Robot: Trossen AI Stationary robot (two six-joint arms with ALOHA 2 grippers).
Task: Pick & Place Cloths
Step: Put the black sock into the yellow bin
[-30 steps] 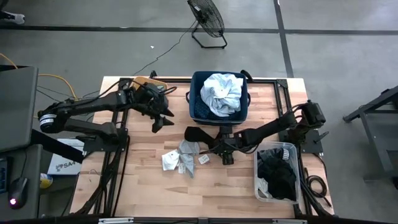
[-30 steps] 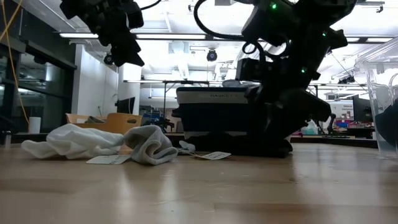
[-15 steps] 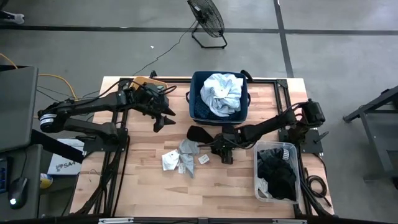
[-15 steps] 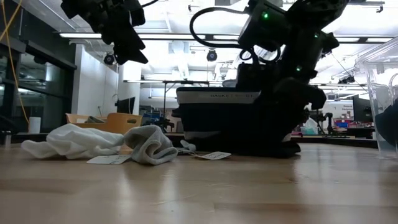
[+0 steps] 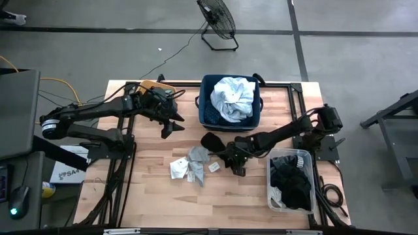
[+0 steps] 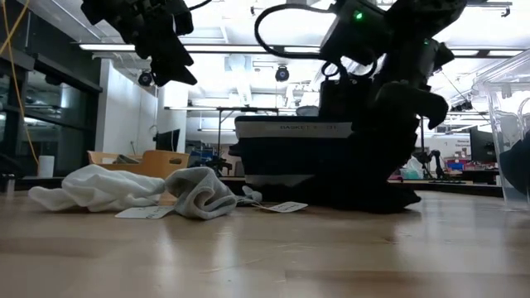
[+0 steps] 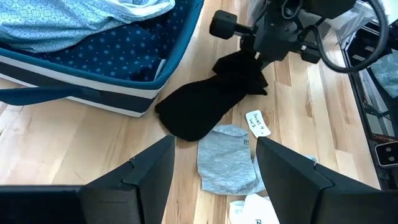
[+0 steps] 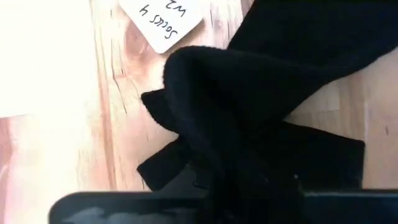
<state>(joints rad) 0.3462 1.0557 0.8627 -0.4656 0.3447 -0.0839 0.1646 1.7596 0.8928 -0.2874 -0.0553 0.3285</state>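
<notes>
A black cloth (image 5: pixel 215 143) lies on the wooden table just in front of the navy bin (image 5: pixel 256 108), which holds a pale blue-white shirt (image 5: pixel 234 96). My right gripper (image 5: pixel 234 156) is shut on the black cloth's end toward the table's right. A grey sock (image 5: pixel 198 155) and small white pieces (image 5: pixel 179 168) lie flat on the table to the left of it. My left gripper (image 5: pixel 171 124) hangs open in the air left of the bin, touching nothing; in the left wrist view its fingers (image 7: pixel 149 171) frame the grey sock (image 7: pixel 227 158). My right gripper pinches the black cloth's bunched right end (image 8: pixel 236 149) between its two fingers, in several gathered layers. The fingers come down on it slanting from the table's right. The cloth's left end (image 7: pixel 186 115) lies spread on the table.
A clear plastic tub (image 5: pixel 302 156) with black pieces stands at the near right, close to my right arm. Paper tags (image 7: pixel 258 123) lie beside the socks. A yellow object (image 5: pixel 155 85) sits at the far left corner. Bare wood runs along the near edge (image 5: pixel 215 209).
My right gripper has shut on the black cloth's right end and shifted slightly toward the table's near edge. The cloth, lying stretched out before, is now gathered shorter and bunched up at the gripper, while its left end stays on the table.
</notes>
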